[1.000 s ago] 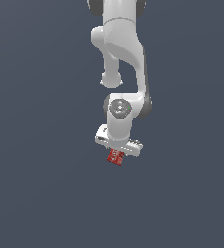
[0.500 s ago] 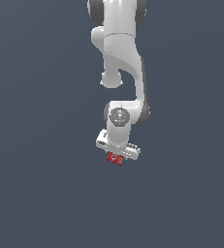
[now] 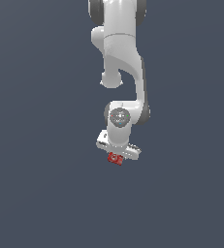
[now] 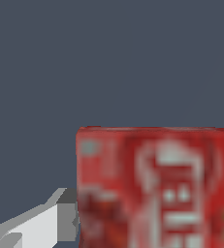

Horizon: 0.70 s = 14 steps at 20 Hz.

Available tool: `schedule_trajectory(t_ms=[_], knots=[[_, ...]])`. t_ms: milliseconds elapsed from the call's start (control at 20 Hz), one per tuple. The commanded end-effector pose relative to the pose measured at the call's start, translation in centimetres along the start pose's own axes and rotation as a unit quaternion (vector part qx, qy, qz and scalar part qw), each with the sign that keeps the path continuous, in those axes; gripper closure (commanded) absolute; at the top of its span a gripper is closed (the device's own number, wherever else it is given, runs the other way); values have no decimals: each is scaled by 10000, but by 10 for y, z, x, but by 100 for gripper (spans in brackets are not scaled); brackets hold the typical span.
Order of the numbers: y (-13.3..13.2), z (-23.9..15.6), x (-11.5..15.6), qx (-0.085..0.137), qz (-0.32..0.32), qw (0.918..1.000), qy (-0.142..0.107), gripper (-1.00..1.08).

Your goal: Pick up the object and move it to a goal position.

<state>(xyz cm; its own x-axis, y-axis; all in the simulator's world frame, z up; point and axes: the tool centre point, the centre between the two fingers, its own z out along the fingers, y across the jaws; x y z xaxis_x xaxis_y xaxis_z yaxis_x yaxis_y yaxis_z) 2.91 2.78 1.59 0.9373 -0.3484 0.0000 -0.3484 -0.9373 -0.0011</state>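
Red box (image 4: 154, 189), blurred white lettering

Red box (image 4: 154, 189) lettering blurred, its lower part cropped.

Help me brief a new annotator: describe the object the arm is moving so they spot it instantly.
Follow the white arm down to its gripper. Tucked just under it is a small flat red box with blurry white lettering on its face, the only red thing against the plain dark grey background.

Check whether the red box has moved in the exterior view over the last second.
Barely: the red box, under the gripper, sits about where it was in the frame; with a plain backdrop, no fixed reference confirms movement.
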Motion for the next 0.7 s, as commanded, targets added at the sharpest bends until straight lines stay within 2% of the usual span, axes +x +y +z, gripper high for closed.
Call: schedule_trajectory(t_ms=[0, 300, 650], knots=[[2, 1, 1, -6, 11, 10000, 0, 108], [5, -7, 5, -7, 14, 10000, 3, 108], [16, -41, 24, -7, 14, 10000, 3, 108]])
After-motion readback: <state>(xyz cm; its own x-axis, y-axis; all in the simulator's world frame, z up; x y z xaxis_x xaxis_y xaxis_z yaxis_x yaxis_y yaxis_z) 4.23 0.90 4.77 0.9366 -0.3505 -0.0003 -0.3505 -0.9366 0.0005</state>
